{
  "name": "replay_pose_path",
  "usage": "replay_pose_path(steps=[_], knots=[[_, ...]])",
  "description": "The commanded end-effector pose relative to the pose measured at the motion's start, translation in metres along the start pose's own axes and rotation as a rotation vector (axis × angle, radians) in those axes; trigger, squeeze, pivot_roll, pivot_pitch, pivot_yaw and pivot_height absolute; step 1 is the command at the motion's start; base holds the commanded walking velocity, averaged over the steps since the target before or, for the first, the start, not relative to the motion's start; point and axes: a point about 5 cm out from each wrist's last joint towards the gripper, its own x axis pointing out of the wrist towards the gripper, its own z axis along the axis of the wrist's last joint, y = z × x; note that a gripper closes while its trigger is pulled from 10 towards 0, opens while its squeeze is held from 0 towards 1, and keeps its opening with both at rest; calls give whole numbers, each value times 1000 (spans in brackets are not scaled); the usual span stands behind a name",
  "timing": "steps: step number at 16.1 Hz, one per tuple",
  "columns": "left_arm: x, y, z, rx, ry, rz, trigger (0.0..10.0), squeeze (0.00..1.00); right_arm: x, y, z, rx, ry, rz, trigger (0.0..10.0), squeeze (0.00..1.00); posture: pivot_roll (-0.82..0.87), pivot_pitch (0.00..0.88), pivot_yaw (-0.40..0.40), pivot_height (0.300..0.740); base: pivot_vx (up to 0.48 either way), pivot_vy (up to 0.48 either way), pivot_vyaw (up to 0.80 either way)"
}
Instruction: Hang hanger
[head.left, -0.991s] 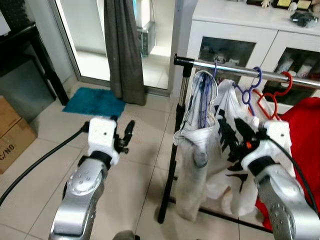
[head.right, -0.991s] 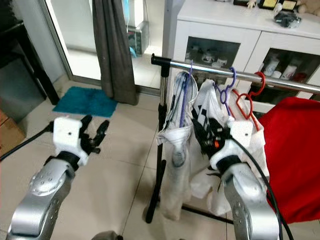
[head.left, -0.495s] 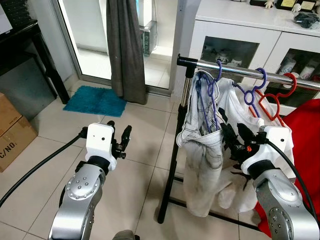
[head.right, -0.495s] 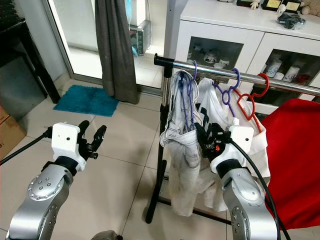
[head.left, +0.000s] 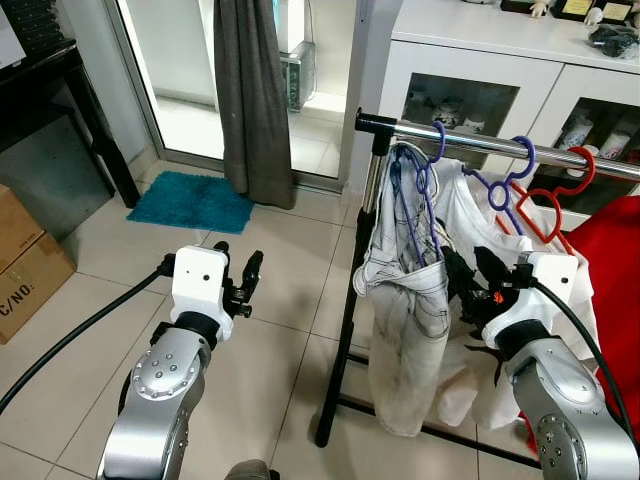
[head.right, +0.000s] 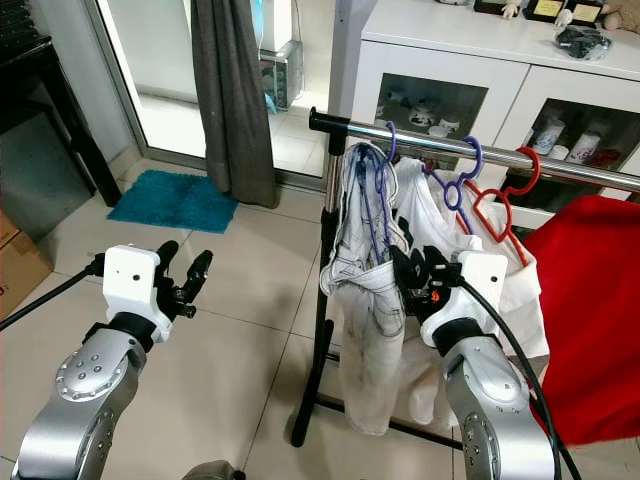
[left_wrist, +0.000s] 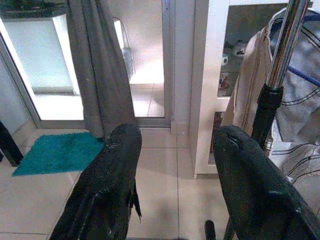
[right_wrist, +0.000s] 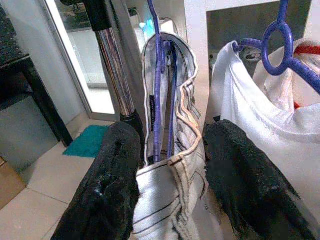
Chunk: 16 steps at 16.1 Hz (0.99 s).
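A purple hanger (head.left: 412, 190) carrying a white garment (head.left: 405, 300) hangs by its hook on the chrome rail (head.left: 470, 141) of a clothes rack, near the rail's left end. In the right wrist view the same hanger (right_wrist: 159, 75) and garment (right_wrist: 175, 150) are straight ahead. My right gripper (head.left: 470, 280) is open just right of the garment at mid height, holding nothing. My left gripper (head.left: 238, 285) is open and empty over the floor, left of the rack's post (head.left: 345, 300).
Further along the rail hang a second purple hanger (head.left: 508, 170) with white clothing and a red hanger (head.left: 565, 180). A red cloth (head.left: 615, 260) is at the right. A white cabinet (head.left: 480, 70) stands behind; a grey curtain (head.left: 250, 90), teal mat (head.left: 190, 203) and cardboard box (head.left: 25, 260) are at the left.
The view has shifted slightly. The white garment on the near purple hanger hangs down about as far as it did a second ago. Both arms have hardly moved.
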Motion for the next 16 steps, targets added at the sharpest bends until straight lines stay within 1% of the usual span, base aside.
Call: replay_pose_path(steps=[1,3,5,6,16], knots=[[0,1,4,8,-12,6,10000,0,-2,-3,2,-11,1,-16,10000,0,121,0,-5,740,0,0,0],[0,1,4,8,-12,6,10000,0,-2,-3,2,-11,1,-16,10000,0,121,0,-5,740,0,0,0],[5,-3,1,44,21,-62,10000,0,3,-2,-8,-5,37,-88,10000,0,128,0,-9,740,0,0,0],[5,-4,1,46,25,-69,10000,0,3,-2,-9,-5,41,-96,10000,0,126,0,-10,740,0,0,0],[4,-5,0,39,30,-78,10000,0,2,0,-8,-3,42,-85,10000,0,126,4,-10,740,0,0,0]])
